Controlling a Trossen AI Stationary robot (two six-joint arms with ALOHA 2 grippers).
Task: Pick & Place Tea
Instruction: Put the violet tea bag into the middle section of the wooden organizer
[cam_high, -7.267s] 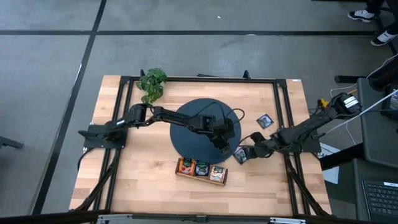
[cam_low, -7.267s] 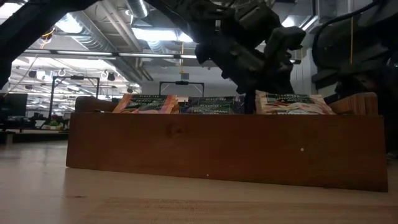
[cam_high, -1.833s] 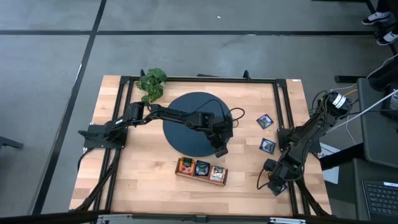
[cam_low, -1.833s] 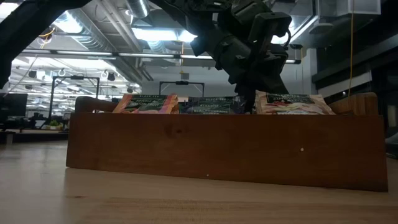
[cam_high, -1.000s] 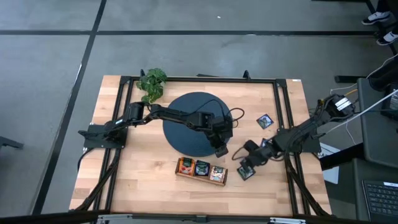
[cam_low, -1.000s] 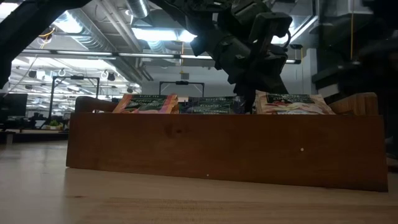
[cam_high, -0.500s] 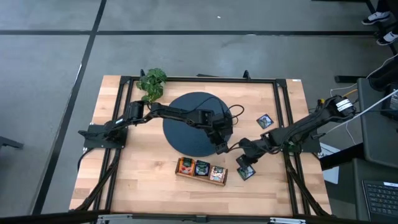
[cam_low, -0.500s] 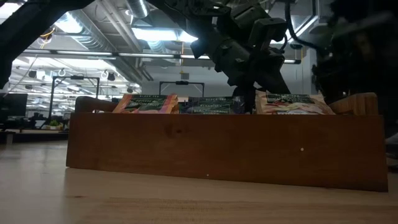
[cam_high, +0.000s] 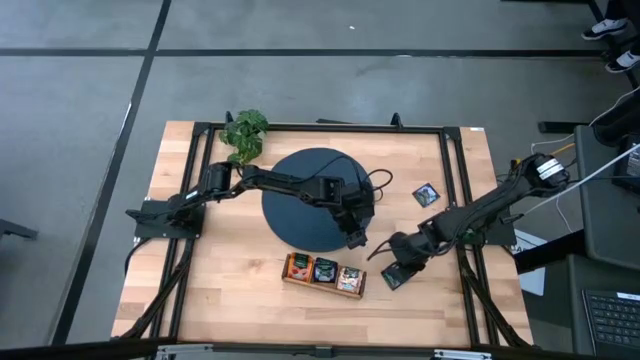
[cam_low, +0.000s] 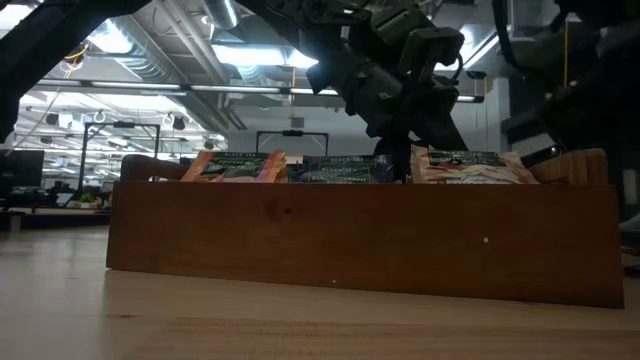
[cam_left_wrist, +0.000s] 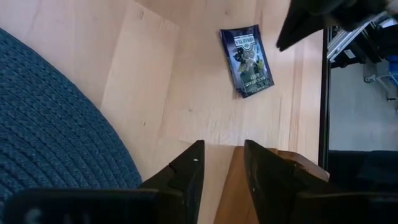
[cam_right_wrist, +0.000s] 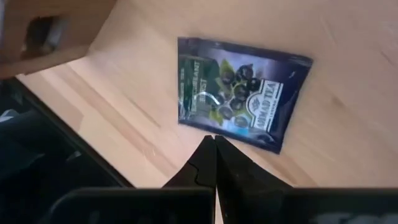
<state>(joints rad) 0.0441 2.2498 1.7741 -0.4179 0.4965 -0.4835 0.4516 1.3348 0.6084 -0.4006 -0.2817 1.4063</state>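
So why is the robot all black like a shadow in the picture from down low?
In the low view the bright ceiling lights shine from behind, so the left arm's end effector shows only as a dark shape above the tray. In the high view the light is even, and that arm is plain.

the wooden table (cam_high: 240, 290) carries a round dark mat (cam_high: 305, 200) behind the left gripper (cam_high: 352, 238), a brown tray (cam_high: 324, 273) before it, and a plant (cam_high: 244, 133); dark sachets (cam_high: 394, 277) (cam_high: 426, 195) lie beside the right gripper (cam_high: 399, 250).
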